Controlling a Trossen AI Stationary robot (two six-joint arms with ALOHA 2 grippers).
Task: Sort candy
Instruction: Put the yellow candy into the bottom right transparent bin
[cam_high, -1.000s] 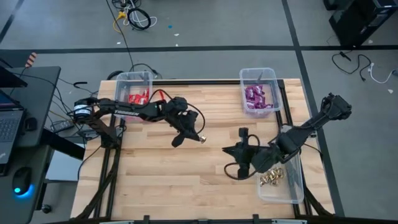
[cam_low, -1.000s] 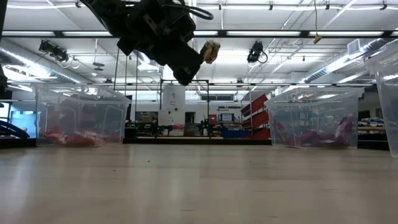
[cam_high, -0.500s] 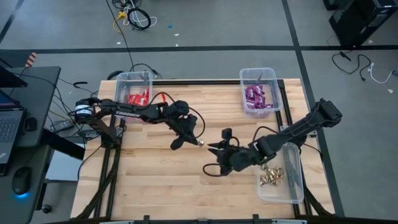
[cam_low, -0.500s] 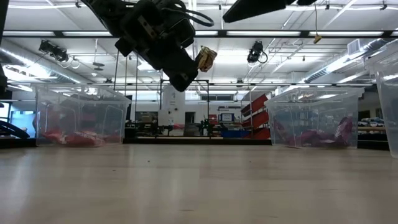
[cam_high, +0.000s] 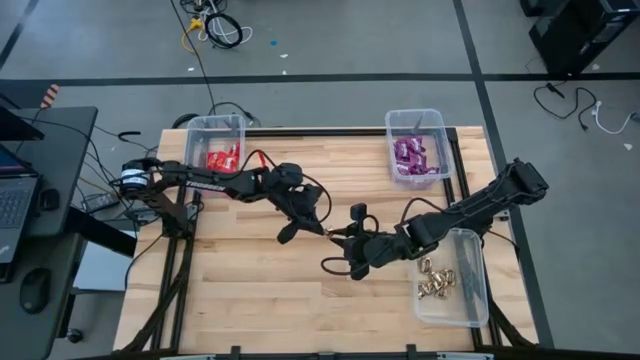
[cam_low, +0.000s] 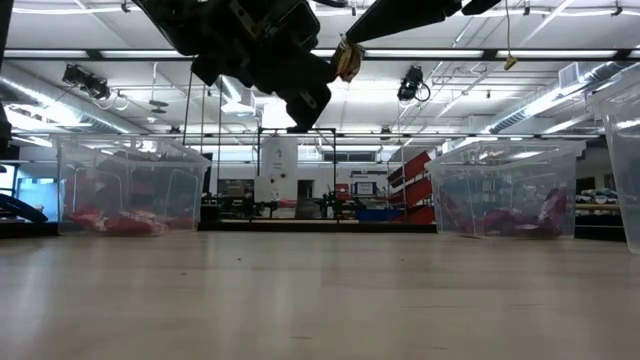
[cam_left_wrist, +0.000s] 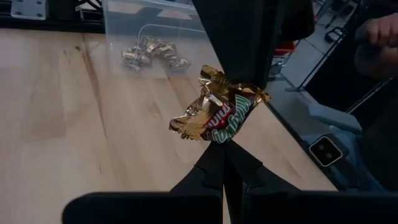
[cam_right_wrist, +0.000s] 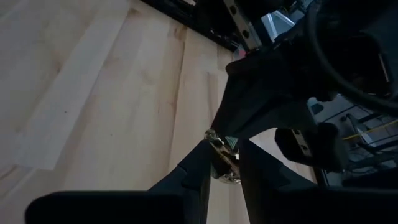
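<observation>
A gold foil-wrapped candy (cam_left_wrist: 219, 113) is held in mid-air above the middle of the worktop (cam_high: 260, 290), between the two end effectors.

Three clear bins are seen in the high view: red packets (cam_high: 222, 157) lie in the bin (cam_high: 214, 126) at upper left, purple packets (cam_high: 409, 155) in the bin (cam_high: 417, 119) at upper centre-right, and gold pieces (cam_high: 434, 281) in the bin (cam_high: 472, 262) at lower right, which sits just inside the worktop's right edge. The rest of the wooden surface is bare, leaving free room below and to the left of the arms. The left end effector (cam_high: 322, 229) is pressed together, pinching the candy by its wrapper. The right end effector (cam_right_wrist: 222, 163) is spread, one finger on either side of the same candy. Part of a printed name shows on the green-and-red wrapper but cannot be read in full.
</observation>
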